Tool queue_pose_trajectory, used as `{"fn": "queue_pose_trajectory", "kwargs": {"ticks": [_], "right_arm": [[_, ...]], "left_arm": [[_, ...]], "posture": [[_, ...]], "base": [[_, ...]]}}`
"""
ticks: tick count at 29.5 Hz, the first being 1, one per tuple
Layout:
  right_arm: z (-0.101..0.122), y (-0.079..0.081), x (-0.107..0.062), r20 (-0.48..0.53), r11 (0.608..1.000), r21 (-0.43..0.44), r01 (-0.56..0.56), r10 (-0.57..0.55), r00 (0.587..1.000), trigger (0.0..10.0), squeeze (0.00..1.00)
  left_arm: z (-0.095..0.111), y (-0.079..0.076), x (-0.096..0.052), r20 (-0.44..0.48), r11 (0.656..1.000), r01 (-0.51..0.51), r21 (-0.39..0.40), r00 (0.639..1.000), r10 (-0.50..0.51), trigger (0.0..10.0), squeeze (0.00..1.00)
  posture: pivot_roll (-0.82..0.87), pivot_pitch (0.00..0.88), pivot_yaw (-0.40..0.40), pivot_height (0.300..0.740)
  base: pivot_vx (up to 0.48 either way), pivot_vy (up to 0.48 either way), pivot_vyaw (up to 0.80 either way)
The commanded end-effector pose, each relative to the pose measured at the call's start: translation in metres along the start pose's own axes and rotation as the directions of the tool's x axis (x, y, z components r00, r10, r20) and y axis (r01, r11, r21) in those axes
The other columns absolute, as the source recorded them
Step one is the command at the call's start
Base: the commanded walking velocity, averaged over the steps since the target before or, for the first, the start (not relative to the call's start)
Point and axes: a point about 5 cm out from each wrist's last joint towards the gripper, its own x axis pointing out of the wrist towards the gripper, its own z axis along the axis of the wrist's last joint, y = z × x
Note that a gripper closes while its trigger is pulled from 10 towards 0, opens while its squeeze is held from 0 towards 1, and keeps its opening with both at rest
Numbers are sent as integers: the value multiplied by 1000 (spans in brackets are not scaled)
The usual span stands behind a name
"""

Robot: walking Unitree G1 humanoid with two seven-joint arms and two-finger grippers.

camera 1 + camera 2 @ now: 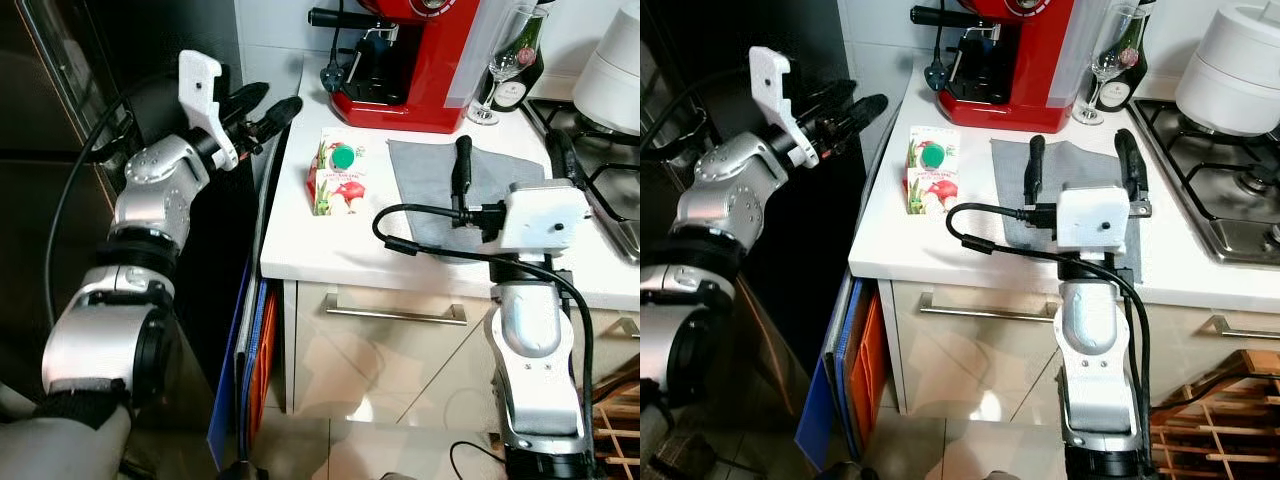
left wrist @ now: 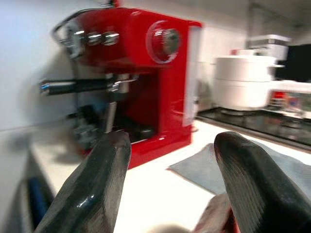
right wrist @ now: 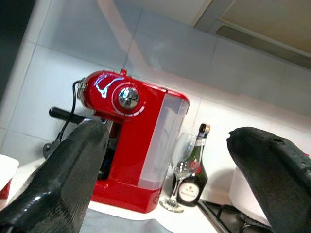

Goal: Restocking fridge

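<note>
- Left eye view: a carton (image 1: pixel 337 176) with a green cap stands upright on the white table (image 1: pixel 300 250), just left of a grey cloth (image 1: pixel 440 190) and in front of the red coffee machine (image 1: pixel 420 60). The left gripper (image 1: pixel 270 112) hangs at the table's left edge, near the carton but not touching it.
- Right eye view: the right gripper (image 1: pixel 1085 160) is over the cloth, fingers spread wide and empty. A glass (image 1: pixel 1110 60) and bottle (image 1: pixel 1125 80) stand behind, with the hob (image 1: pixel 1220 190) to the right.
- Left wrist view: the left fingers (image 2: pixel 92 194) are apart, nothing between them; the carton's corner peeks in below.
- Right wrist view: the right fingers (image 3: pixel 58 184) gape toward the coffee machine.
- Judgement: the carton is not yet picked up, so grasping it and carrying it to the fridge remain.
</note>
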Motion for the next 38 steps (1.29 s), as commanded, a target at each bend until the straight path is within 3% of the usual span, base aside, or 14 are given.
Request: {"fn": "queue_pose_trajectory", "kwargs": {"ticks": [1,7,9,14,38], "right_arm": [[3,-2,-3,-7,1000,-20,-10,10,1000,10000,518],[7,-4,-11,-20,999,-34,-27,26,999,10000,518],[7,-4,-13,-32,999,-36,-31,30,999,10000,518],[8,-5,-15,-40,999,-38,-38,36,999,10000,522],[18,-13,-30,-92,995,-71,-71,64,994,10000,525]], "left_arm": [[8,0,2,-2,998,55,15,998,-55,10000,0],[23,4,2,21,989,148,16,989,-148,10000,0],[22,2,1,-5,980,199,25,980,-199,10000,0],[18,0,3,-41,976,214,36,976,-212,10000,0],[-5,-4,9,-152,989,150,3,977,-148,10000,0]], "posture": [[-299,0,35,740],[-318,0,40,740],[-320,3,40,740],[-329,19,43,740],[-390,80,45,740]], "base": [[0,0,0],[0,0,0],[0,0,0],[0,0,0],[0,0,0]]}}
